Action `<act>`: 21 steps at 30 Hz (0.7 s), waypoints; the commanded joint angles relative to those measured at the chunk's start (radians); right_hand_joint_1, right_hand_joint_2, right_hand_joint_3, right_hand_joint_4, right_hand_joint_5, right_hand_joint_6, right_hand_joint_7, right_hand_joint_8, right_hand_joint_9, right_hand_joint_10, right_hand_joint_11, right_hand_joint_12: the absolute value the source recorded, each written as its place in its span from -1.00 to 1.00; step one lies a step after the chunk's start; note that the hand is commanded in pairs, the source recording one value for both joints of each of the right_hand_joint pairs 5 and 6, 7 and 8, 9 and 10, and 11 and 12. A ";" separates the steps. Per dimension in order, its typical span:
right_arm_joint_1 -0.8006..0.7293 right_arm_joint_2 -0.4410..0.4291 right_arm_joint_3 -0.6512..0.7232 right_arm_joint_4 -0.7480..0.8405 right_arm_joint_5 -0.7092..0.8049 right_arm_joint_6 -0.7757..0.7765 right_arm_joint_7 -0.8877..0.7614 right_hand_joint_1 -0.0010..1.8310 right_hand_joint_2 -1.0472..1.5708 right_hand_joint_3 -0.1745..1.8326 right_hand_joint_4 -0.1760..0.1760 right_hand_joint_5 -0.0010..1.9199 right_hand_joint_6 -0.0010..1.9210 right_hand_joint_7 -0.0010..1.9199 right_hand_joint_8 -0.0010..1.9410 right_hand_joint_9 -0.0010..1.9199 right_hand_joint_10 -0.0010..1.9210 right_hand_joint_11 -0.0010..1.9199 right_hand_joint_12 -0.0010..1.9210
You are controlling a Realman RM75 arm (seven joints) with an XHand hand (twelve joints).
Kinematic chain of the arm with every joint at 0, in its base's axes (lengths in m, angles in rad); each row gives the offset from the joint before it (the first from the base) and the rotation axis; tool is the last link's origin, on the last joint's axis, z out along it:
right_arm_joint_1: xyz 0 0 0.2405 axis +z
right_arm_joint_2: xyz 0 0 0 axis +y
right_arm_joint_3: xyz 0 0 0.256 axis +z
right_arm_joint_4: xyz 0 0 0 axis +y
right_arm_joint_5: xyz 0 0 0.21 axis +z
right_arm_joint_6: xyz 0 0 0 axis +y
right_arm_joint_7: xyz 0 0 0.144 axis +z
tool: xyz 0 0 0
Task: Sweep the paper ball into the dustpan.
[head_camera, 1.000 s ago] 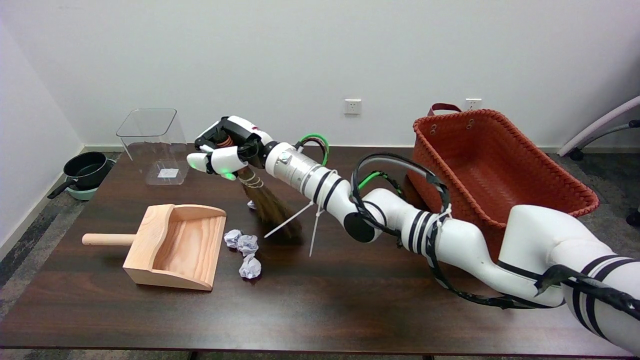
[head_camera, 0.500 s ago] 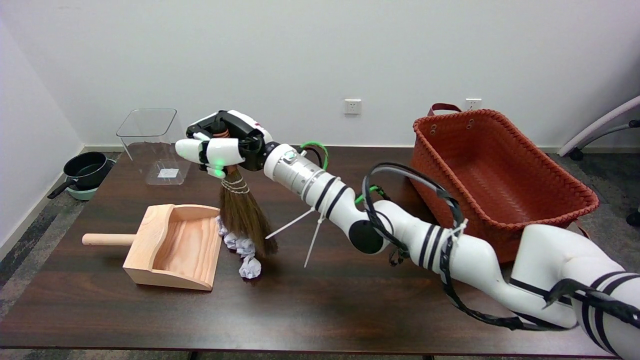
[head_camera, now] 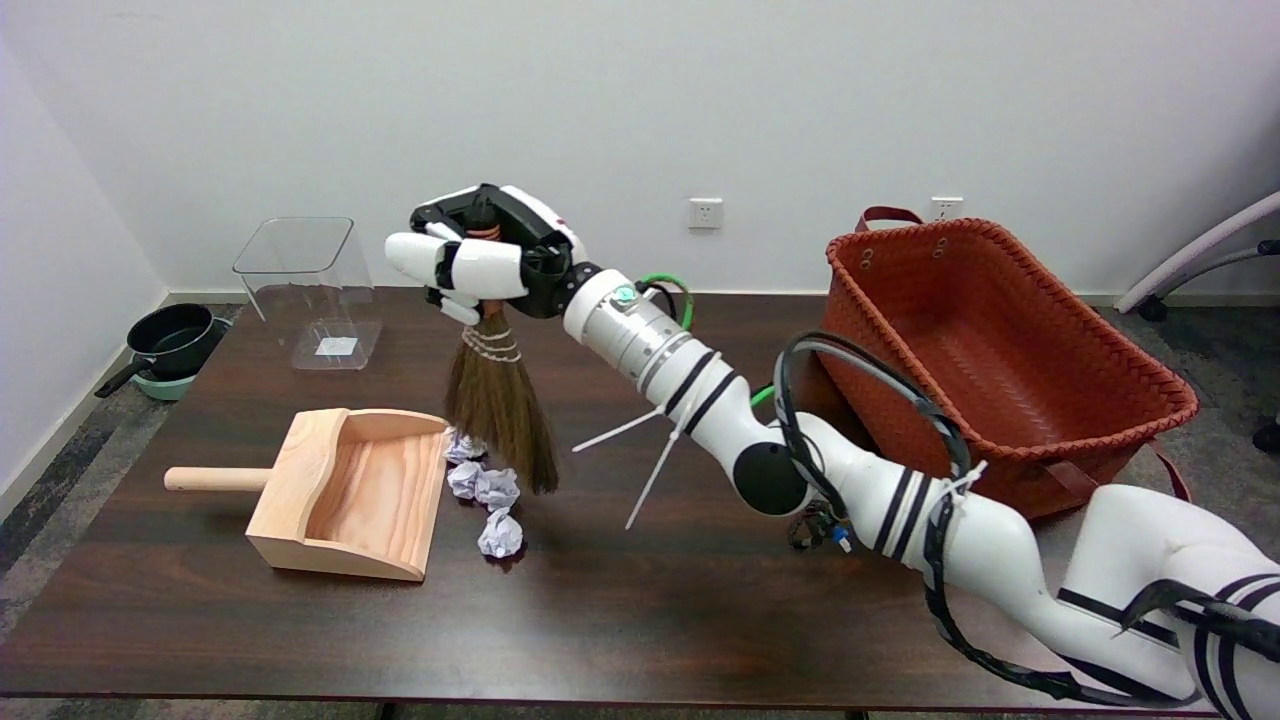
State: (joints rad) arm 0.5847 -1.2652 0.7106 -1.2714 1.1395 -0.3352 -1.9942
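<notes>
My right hand [head_camera: 478, 262] was wrapped tight around the handle of a small straw broom [head_camera: 497, 400], fingers curled fully about the grip, so the brush hung nearly upright beneath it with its bristle tips just above or at the table [head_camera: 650, 610]; I could not tell if they touched the wood.

Four paper balls lay in a loose line off the open mouth of the wooden dustpan [head_camera: 345, 490]: a far ball [head_camera: 462, 446] right beside the pan's far front corner and partly behind the bristles, a middle clump [head_camera: 484, 486] of two just beside the pan's lip, and a near ball [head_camera: 500, 533] a little farther out from the lip. None was inside the pan. The single dustpan sat with its mouth toward the balls and its round handle pointing away to the picture's left.

Dark open tabletop stretched between the balls and the near edge, and between the broom and my forearm. One clear plastic bin [head_camera: 305, 290] stood at the far left corner, well apart, and one red woven basket [head_camera: 985, 345] filled the far right side behind my arm.
</notes>
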 commanded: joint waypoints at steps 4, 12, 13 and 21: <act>-0.187 0.092 0.096 -0.157 -0.019 -0.049 -0.337 0.24 0.97 -0.28 0.00 1.00 1.00 1.00 0.98 0.95 0.95 0.88 0.88; -0.210 0.031 0.078 -0.077 -0.113 0.001 -0.337 0.25 0.96 -0.29 0.00 1.00 1.00 1.00 0.98 0.95 0.95 0.89 0.89; -0.208 0.017 0.081 -0.064 -0.144 0.030 -0.337 0.25 0.96 -0.29 0.00 1.00 1.00 1.00 0.98 0.95 0.95 0.89 0.89; -0.116 -0.151 0.057 0.150 -0.231 0.123 -0.337 0.24 0.98 -0.30 0.00 1.00 1.00 1.00 0.98 0.96 0.95 0.90 0.90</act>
State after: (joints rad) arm 0.4309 -1.2311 0.7825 -1.3490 1.0633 -0.3387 -2.2680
